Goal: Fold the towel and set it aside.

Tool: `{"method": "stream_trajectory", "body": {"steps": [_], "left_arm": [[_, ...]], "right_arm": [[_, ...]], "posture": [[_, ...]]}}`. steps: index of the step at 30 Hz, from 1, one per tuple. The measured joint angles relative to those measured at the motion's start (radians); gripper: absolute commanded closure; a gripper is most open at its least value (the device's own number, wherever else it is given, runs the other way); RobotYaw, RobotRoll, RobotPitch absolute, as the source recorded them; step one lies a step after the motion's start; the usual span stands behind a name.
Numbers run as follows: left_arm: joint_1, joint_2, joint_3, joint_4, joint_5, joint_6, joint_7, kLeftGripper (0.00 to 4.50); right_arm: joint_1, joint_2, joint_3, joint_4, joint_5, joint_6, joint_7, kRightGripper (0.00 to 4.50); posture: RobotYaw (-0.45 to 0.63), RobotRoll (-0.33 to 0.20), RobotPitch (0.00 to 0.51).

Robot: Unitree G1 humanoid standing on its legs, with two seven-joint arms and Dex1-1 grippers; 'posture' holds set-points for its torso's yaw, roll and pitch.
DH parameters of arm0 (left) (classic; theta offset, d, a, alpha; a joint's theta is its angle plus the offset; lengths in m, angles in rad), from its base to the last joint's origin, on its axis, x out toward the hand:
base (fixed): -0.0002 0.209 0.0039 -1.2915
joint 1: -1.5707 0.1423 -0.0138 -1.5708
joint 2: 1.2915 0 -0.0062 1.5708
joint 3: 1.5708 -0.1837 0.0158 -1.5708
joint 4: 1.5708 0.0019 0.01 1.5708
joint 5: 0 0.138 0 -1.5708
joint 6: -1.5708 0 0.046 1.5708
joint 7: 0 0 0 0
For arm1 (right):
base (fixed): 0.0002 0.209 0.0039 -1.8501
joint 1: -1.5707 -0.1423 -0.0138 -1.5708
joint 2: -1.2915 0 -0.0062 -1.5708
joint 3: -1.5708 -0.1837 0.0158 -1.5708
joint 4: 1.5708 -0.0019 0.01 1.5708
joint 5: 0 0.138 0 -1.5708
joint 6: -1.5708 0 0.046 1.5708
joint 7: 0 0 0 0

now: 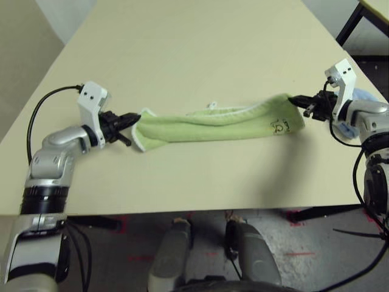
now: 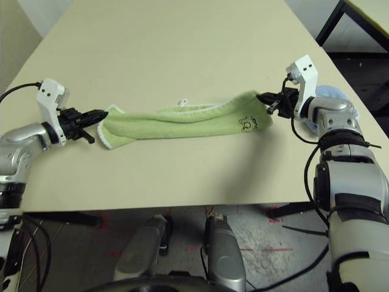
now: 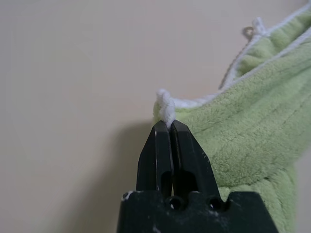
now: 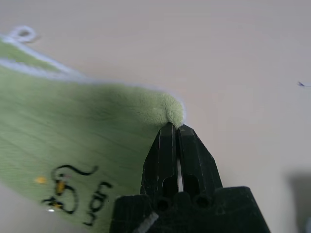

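Towel as landmark: left jaws and right jaws pinch corners at its opposite ends, presumably keeping the fold taut and straight!

Likely a robotics lab: plain table, bare grey floor (red tape marks included).

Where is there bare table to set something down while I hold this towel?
The widest free patch is beyond the green towel, up to the table's far edge. Another lies between the towel and the near edge. It is crowded at the right, where the right gripper and its arm come close to the light blue cloth.
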Motion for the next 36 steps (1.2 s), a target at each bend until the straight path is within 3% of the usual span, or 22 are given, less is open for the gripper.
{"method": "stream_trajectory", "body": {"steps": [7,23,24,28,35,36], "left_arm": [[-0.054,-0.035,-0.017,0.101,0.048,-0.11,-0.003,4.45],[-0.078,-0.038,-0.035,0.242,0.103,-0.267,-0.064,4.45],[-0.082,-0.038,-0.036,0.248,0.103,-0.271,-0.071,4.49],[-0.086,-0.039,-0.034,0.244,0.099,-0.262,-0.084,3.44],[-0.047,0.031,0.015,0.063,0.046,-0.099,-0.097,0.65],[-0.038,0.044,0.027,0.037,0.039,-0.079,-0.097,0.28]], "right_arm": [[-0.012,0.012,0.012,0.025,-0.038,-0.005,-0.114,4.5],[-0.034,0.048,0.033,0.055,-0.093,-0.034,-0.201,4.5],[-0.036,0.049,0.034,0.058,-0.094,-0.033,-0.205,4.24],[-0.047,0.05,0.035,0.06,-0.101,-0.02,-0.209,3.02],[-0.088,0.009,-0.019,0.061,-0.05,0.019,-0.083,0.24],[-0.096,-0.002,-0.033,0.061,-0.037,0.026,-0.058,0.0]], "posture": [[0.16,0.0,0.133],[0.16,0.0,0.136],[0.16,0.0,0.136],[0.16,0.0,0.138],[0.17,0.0,0.142],[0.17,0.0,0.143]]}}
